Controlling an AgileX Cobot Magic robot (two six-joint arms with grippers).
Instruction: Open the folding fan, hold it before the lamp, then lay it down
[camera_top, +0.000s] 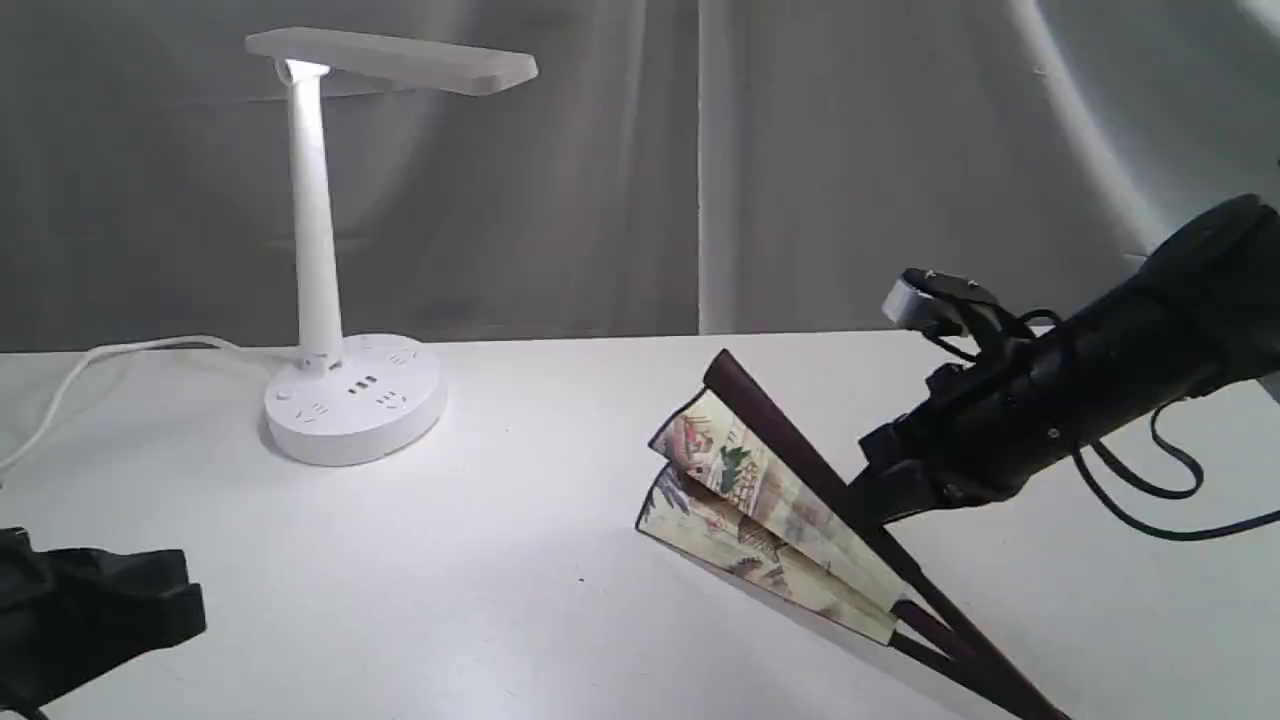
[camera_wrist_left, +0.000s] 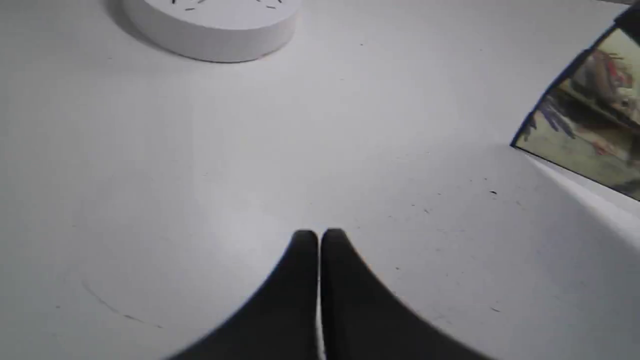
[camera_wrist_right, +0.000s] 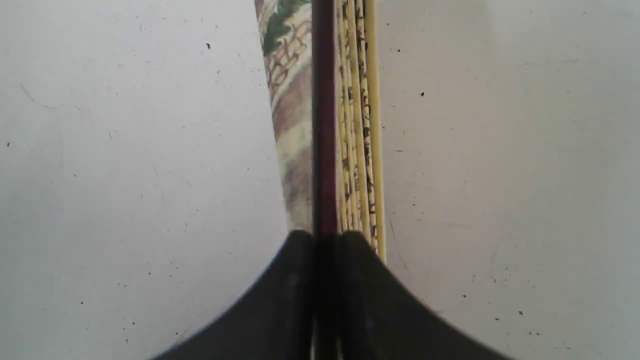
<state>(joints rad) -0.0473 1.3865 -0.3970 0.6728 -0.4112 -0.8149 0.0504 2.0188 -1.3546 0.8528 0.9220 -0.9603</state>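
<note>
The folding fan (camera_top: 770, 500) rests on the white table at the right, a few painted cream folds spread, its maroon guard raised toward the back. My right gripper (camera_top: 868, 505) is shut on that upper guard; the right wrist view shows the dark guard (camera_wrist_right: 324, 125) pinched between the black fingers (camera_wrist_right: 295, 280), with folded leaf edges beside it. My left gripper (camera_wrist_left: 319, 237) is shut on nothing, low over bare table at the front left (camera_top: 90, 600). A corner of the fan (camera_wrist_left: 590, 120) shows in the left wrist view. The white lamp (camera_top: 320, 250) stands lit at the back left.
The lamp's round base (camera_wrist_left: 215, 25) with sockets lies ahead of my left gripper. Its white cord (camera_top: 90, 365) trails off to the left edge. A grey curtain (camera_top: 800, 150) hangs behind the table. Black cables (camera_top: 1150, 480) loop under my right arm.
</note>
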